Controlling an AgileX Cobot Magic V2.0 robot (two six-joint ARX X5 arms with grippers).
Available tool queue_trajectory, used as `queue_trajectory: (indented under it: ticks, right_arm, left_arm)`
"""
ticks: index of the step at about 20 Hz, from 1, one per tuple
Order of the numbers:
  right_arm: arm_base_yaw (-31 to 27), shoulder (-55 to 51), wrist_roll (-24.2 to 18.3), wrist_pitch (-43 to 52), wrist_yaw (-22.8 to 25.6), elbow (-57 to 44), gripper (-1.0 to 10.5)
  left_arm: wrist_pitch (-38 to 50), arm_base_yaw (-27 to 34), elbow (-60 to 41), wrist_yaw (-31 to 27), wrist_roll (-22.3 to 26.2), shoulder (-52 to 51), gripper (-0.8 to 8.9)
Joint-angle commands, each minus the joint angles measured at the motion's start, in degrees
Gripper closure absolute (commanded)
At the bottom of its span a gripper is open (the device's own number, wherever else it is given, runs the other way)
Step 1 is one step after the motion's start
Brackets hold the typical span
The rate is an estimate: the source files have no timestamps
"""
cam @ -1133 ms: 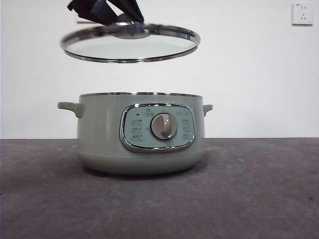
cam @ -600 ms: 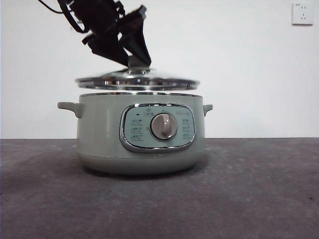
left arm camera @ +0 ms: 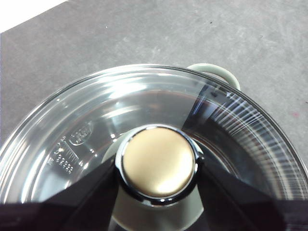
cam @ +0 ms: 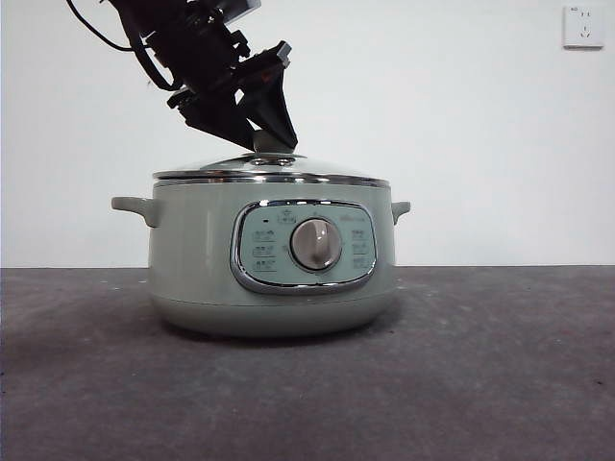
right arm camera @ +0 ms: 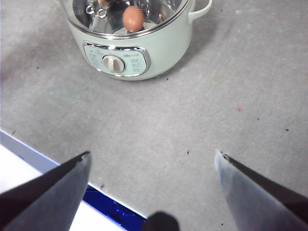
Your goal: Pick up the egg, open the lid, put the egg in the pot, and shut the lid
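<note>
The left gripper [cam: 272, 144] was clamped on the lid's knob [left arm camera: 158, 162], one black jaw pressed to each side of it (the knob's round top looked pale and satiny inside a chrome ring). Under the gripper the lid [cam: 272, 171], a shallow glass dome with a shiny chrome rim, sat level on the pot [cam: 192, 259]. The pot was round, smooth and sage-green, with a small handle [cam: 133, 206] on each side and a chrome-framed panel around a silver dial [cam: 316, 244].

The right gripper [right arm camera: 153, 166] hung well back from the pot, jaws spread wide over the grey, speckled table [right arm camera: 202, 96]. Far ahead of it, the reddish-brown egg [right arm camera: 133, 18] lay inside the pot, seen through the glass. A white wall socket [cam: 582, 26] sat on the wall behind.
</note>
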Motion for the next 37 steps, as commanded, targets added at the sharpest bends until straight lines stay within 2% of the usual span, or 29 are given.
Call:
queue_trajectory:
  ticks: [1, 14, 17, 18, 20, 21, 29, 37]
  right_arm:
    - [0.15, -0.09, 0.48, 0.44, 0.26, -0.48, 5.1]
    - [0.15, -0.09, 0.44, 0.44, 0.46, -0.48, 5.1]
    - [0.15, -0.09, 0.44, 0.44, 0.46, -0.48, 5.1]
    - [0.15, -0.09, 0.44, 0.46, 0.46, -0.48, 5.1]
    - [0.15, -0.09, 0.44, 0.46, 0.46, -0.48, 5.1]
    - [0.15, -0.09, 0.44, 0.44, 0.46, -0.48, 5.1]
    - [0.15, -0.09, 0.44, 0.46, 0.46, -0.48, 5.1]
    - [0.15, -0.02, 0.31, 3.13, 0.44, -0.48, 5.1]
  left_arm:
    - [1.9, -0.31, 0.42, 0.48, 0.61, 0.96, 8.21]
    - [-1.25, -1.29, 0.42, 1.95, -0.9, 2.23, 8.21]
    - [-2.16, -1.29, 0.42, 1.95, -0.94, 2.23, 7.93]
    - [-2.32, -1.29, 0.42, 1.95, -0.94, 2.23, 7.2]
    - [-2.36, -1.22, 0.42, 1.97, -0.94, 2.21, 4.71]
    - [-2.36, -1.22, 0.44, 1.97, -0.92, 2.21, 4.25]
    - [-4.92, -0.11, 2.51, 1.97, -1.09, -0.39, 4.28]
    - [-24.22, 1.03, 10.64, 2.01, -1.09, -10.49, 4.28]
